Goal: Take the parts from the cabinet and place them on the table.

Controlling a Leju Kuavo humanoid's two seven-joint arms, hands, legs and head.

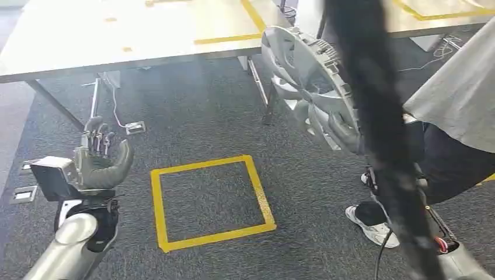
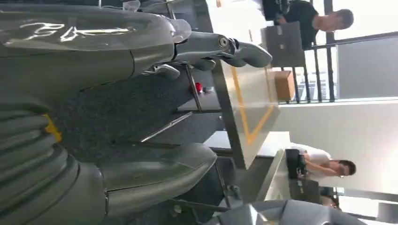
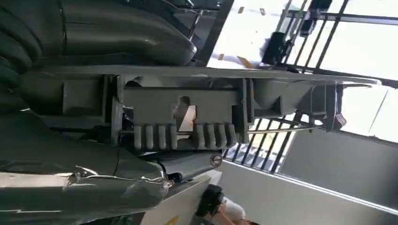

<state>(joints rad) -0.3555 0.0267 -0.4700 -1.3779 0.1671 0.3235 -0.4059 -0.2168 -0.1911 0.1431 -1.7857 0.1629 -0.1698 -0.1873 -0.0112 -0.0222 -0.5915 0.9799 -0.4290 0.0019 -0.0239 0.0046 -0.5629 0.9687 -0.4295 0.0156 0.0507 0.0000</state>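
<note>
The part is a large grey round plastic cover (image 1: 303, 64) with ribs and spokes, carried on edge above the carpet in front of the table (image 1: 117, 41). My right hand (image 1: 343, 132) grips its lower rim. The right wrist view has the same cover (image 3: 211, 108) clamped between my right hand's (image 3: 94, 178) thumb and fingers. My left hand (image 1: 100, 157) is raised at the lower left, fingers apart, holding nothing. In the left wrist view my left hand (image 2: 141, 51) is likewise empty, with the table's edge (image 2: 244, 108) beyond it.
A yellow tape square (image 1: 210, 201) marks the dark carpet. A person (image 1: 455, 116) in a grey top stands close at the right, a white shoe (image 1: 370, 227) near my right arm. A dark blurred strap (image 1: 379, 128) hangs across the view. Two people (image 2: 324, 164) are farther off.
</note>
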